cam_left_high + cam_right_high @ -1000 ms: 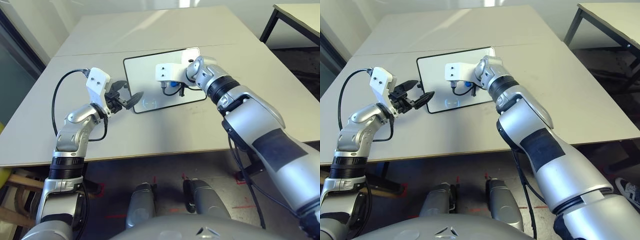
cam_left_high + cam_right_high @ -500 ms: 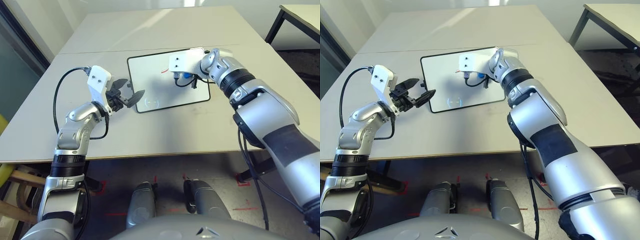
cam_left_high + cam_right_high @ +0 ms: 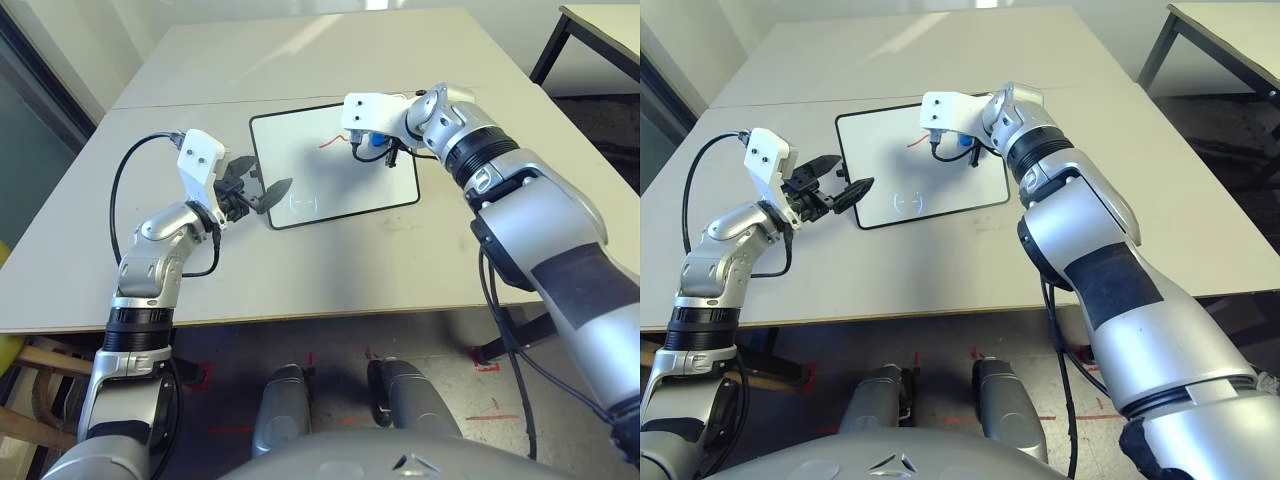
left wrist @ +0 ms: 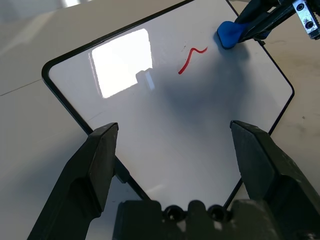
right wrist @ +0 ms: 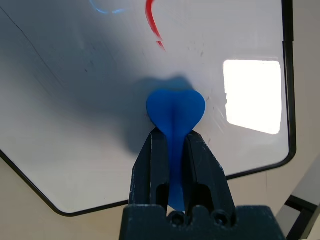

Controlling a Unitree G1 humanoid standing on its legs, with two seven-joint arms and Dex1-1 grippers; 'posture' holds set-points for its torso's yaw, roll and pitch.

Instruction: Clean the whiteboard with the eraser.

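Right gripper point(image 5: 172, 145) pinches the eraser point(image 5: 175, 112) between its two black fingers, which press flat against the block's narrow waist. That eraser is bright blue and smooth, with a rounded, heart-like lobe sticking out past the fingertips and hovering above the board point(image 3: 335, 165) near its far right part. Just beside the lobe runs a short red squiggle point(image 4: 190, 57), thin and curved; a faint bluish ring mark point(image 3: 303, 203) sits nearer the front edge. Glossy white with a thin black frame and rounded corners, the board mirrors a bright square of light and lies flat on the pale matte table point(image 3: 300, 260), turned a little askew.

Left gripper point(image 4: 175, 150) is spread wide, its broad dark fingers apart and holding nothing, level at the board's near left corner. From its wrist view the corner lies between the two fingers; whether they touch the frame cannot be told. A black cable point(image 3: 125, 190) loops off that wrist.
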